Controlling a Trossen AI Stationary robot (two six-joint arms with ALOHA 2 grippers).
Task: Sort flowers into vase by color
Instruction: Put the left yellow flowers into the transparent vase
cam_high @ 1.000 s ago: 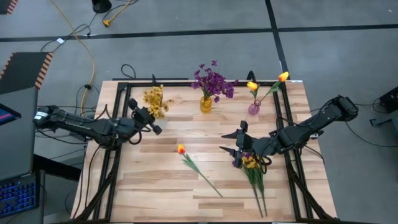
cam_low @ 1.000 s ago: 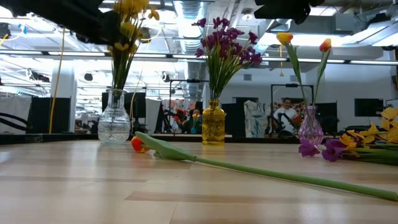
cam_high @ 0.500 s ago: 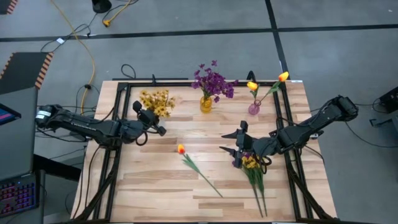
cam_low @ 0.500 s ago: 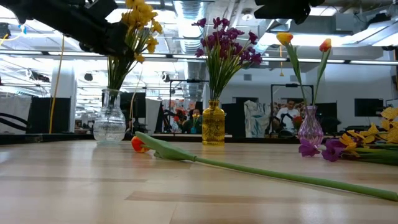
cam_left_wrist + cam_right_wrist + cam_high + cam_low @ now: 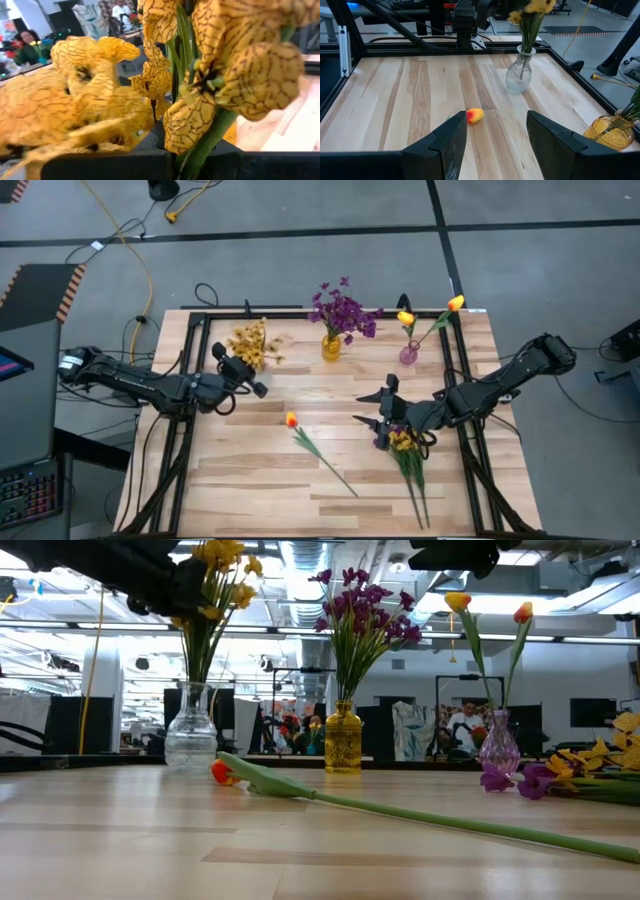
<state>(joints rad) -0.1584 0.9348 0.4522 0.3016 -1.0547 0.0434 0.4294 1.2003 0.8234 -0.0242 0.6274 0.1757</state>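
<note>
A yellow bunch [image 5: 250,343] stands in a clear glass vase [image 5: 190,740] at the table's far left. My left gripper [image 5: 248,372] is shut on its stems, just under the blossoms [image 5: 100,100]. My right gripper [image 5: 385,415] hangs open above the table's right half, beside a pile of yellow and purple flowers [image 5: 405,445] that lies flat. Nothing is between its fingers [image 5: 455,145]. A single orange tulip [image 5: 290,420] lies on the boards in the middle, its stem [image 5: 450,825] running toward the near edge. My left gripper pinches the yellow bunch's green stems [image 5: 197,155] between its two fingers, close under the blossoms. The fingers come level from the table's left and lie across the stems. The bunch stands nearly upright, with its lower stems [image 5: 195,670] inside the clear vase.
An amber vase [image 5: 331,347] with purple flowers [image 5: 340,310] stands at the far middle. A small pink vase [image 5: 408,355] with two tulips [image 5: 405,318] stands at the far right. A black frame [image 5: 190,380] rims the table. People show in the room beyond.
The yellow bunch in my left gripper has tipped toward the table's right and come back nearly upright. The clear vase under it has slid a little toward the left edge and then back toward the right. My right arm has kept still.
</note>
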